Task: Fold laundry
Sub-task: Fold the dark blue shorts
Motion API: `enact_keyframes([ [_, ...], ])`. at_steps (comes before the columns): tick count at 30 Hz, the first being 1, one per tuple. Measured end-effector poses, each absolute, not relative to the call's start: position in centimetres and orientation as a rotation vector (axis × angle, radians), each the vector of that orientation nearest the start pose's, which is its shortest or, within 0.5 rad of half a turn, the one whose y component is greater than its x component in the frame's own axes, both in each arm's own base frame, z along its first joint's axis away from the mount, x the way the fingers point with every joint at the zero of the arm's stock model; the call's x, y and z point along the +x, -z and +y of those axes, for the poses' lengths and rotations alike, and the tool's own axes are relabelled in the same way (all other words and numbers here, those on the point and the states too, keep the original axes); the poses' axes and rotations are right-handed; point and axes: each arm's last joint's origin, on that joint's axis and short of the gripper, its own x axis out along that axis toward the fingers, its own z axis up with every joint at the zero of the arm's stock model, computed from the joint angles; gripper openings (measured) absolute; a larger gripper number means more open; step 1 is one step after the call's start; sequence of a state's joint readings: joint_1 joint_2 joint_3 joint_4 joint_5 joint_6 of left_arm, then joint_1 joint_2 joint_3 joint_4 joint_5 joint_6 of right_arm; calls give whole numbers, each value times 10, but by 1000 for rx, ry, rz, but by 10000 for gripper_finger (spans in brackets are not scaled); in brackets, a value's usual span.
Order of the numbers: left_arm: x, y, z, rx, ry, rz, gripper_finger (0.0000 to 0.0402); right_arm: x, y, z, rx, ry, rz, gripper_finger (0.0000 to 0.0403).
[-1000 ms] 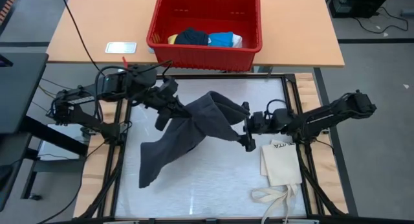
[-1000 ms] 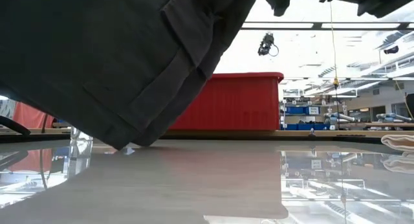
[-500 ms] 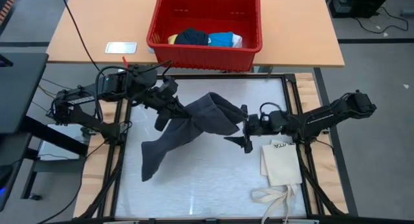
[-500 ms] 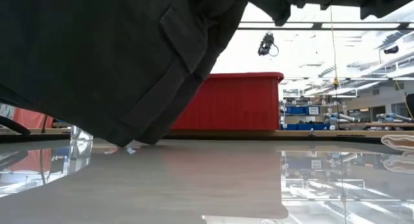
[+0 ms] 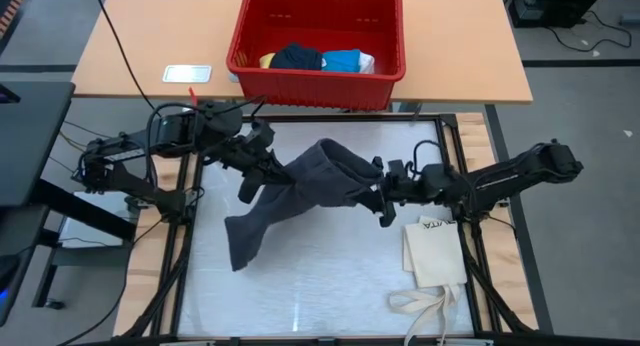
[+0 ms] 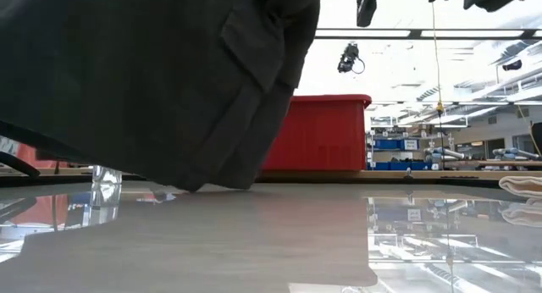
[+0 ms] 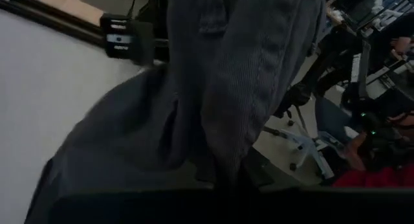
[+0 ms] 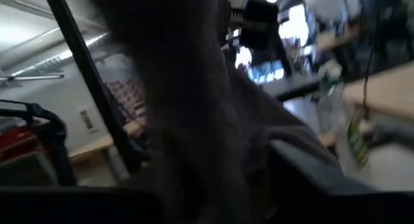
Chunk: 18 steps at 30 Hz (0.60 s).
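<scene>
The work table (image 5: 330,286), a pale sheet in a dark frame, fills the lower half of the high view. Beyond it, toward 12 o'clock, stands a wooden desk (image 5: 150,46) carrying a red basket (image 5: 385,26). In the basket lie 4 small cloth pieces: yellow (image 5: 267,59), navy (image 5: 298,57), bright blue (image 5: 343,59) and white (image 5: 367,62).

The dark grey cargo shorts (image 5: 300,191) hang above the middle of the table, strung between the 2 arms. The upper edge runs from about 10 o'clock of the table's centre across to 3 o'clock, and 1 leg droops toward 7 o'clock, its end low over the surface. In the low view the shorts (image 6: 152,81) fill the upper left, a pocket flap showing, with the lowest fold at or just above the tabletop; I cannot tell whether it touches.

The left gripper (image 5: 262,166) sits at the shorts' 10 o'clock corner, its jaws pinched tight on the fabric. In the left wrist view the ribbed grey cloth (image 7: 246,88) runs straight down into the fingers.

The right gripper (image 5: 383,196) is at the shorts' 3 o'clock edge, against the cloth. The right wrist view shows grey fabric (image 8: 187,120) right in front of the fingers, but how wide they stand, and whether they have hold of it, I cannot tell.

A cream tote bag (image 5: 435,251) lies flat at 4 o'clock on the table, straps trailing toward 6 o'clock, just beside the right arm.

A small white card (image 5: 187,73) rests on the desk at 9 o'clock of the basket.
</scene>
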State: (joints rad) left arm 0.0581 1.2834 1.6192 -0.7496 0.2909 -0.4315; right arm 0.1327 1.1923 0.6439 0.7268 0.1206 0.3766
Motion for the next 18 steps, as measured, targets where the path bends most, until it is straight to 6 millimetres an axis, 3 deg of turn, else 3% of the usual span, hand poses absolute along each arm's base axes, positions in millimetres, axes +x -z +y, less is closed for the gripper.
enact_keyframes([
  [2, 240, -451, 4, -487, 67, 504, 14, 257, -295, 32, 425, -52, -101, 62],
  [3, 238, -447, 3, -481, 35, 538, 14, 256, -299, 34, 415, -54, -63, 37],
  [9, 239, -436, -19, -503, 11, 658, 14, 251, -338, 53, 421, -64, 192, 36],
  [15, 244, -452, -54, -635, 158, 520, 14, 237, -406, 79, 535, -239, 241, 35],
  [18, 245, -460, -63, -664, 205, 443, 14, 229, -429, 80, 638, -249, 246, 35],
])
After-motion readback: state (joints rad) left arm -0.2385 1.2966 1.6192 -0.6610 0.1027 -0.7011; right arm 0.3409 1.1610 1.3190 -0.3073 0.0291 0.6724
